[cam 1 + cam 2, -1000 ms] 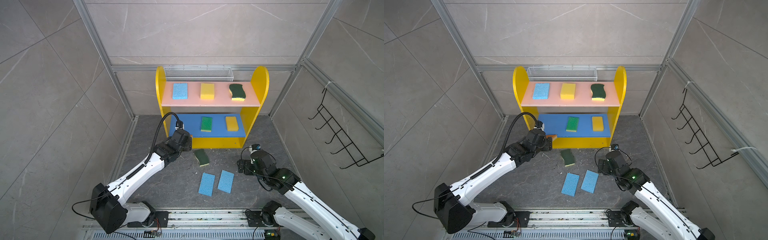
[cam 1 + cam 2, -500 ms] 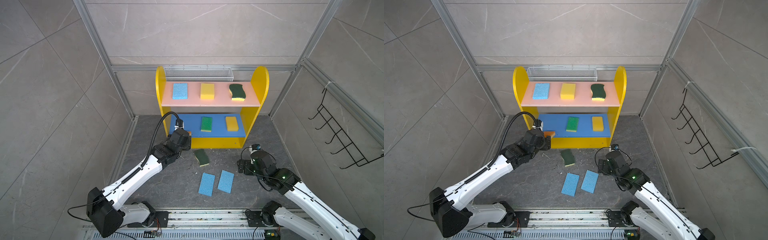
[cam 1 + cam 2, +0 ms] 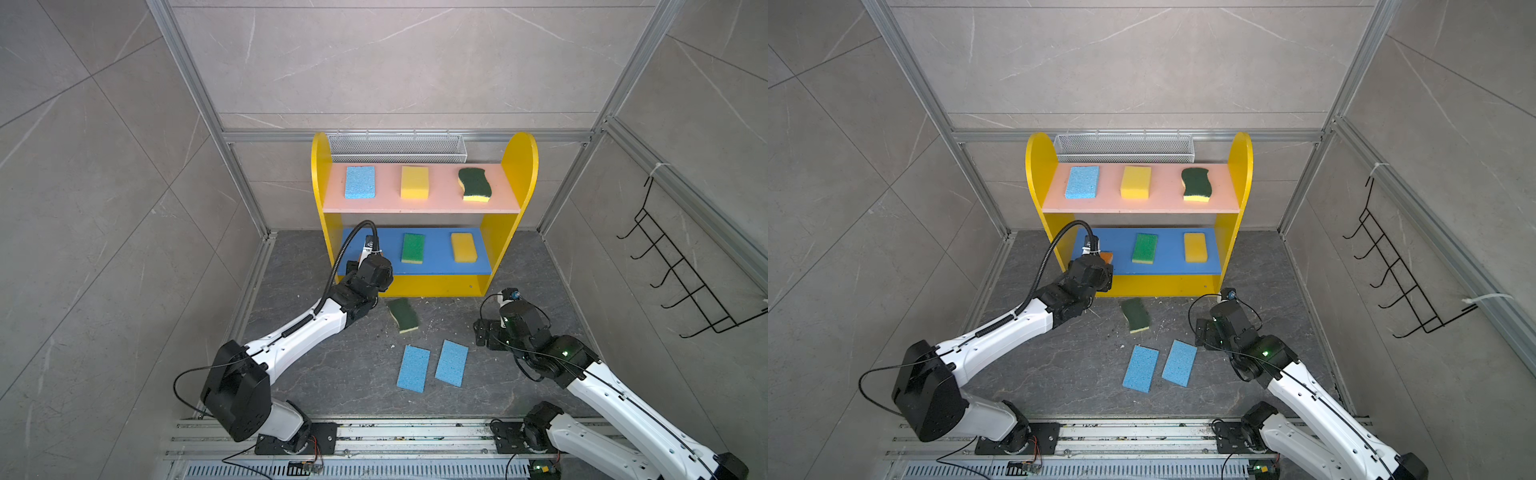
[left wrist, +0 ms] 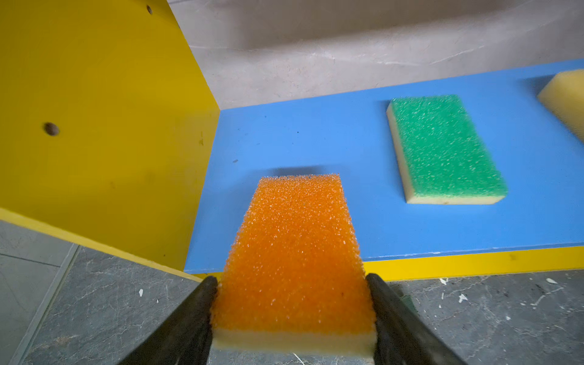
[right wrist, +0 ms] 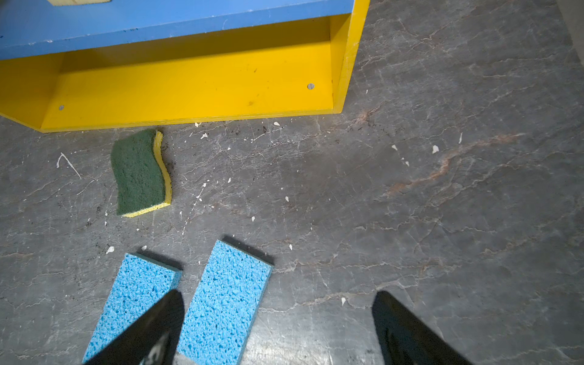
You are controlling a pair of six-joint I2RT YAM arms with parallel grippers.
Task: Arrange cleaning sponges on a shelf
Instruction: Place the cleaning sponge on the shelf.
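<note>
**Left arm.** You have the left claw (image 4: 290, 279) clamped on the orange sponge (image 4: 294, 252), 1 jaw on each long side, at its near end. The orange scouring face is up, with a pale foam layer beneath.
- The sponge's long axis runs straight out from the claw toward the back of the shelf (image 4: 94, 126).
- Its far short end is over the blue middle board (image 4: 316, 142), and the gripped end overhangs the board's front edge. You cannot tell whether the far end touches the board.
- The yellow side panel stands just beside the sponge, on the claw's left.

**Same board, to the claw's right.** The bright green sponge (image 4: 442, 148) lies apart from the orange one, long axis front to back. A plain yellow sponge (image 4: 565, 101) lies farther right.

**Above the claw.** The pink upper board (image 3: 436, 203) carries 3 sponges, all with long axes front to back:
- a pale blue sponge (image 3: 360, 182)
- a yellow block (image 3: 414, 182)
- a wavy green-topped sponge (image 3: 474, 184)

**Right arm.** Your right claw (image 5: 278, 295) is spread wide and empty above the stone floor (image 5: 442, 205).
- To its left, 2 floor blue sponges (image 5: 227, 300) lie flat side by side, not touching, with long axes parallel and leaning toward the shelf.
- Farther left and ahead of the claw, the floor wavy sponge (image 5: 139, 172) lies green face up, near the yellow base.
</note>
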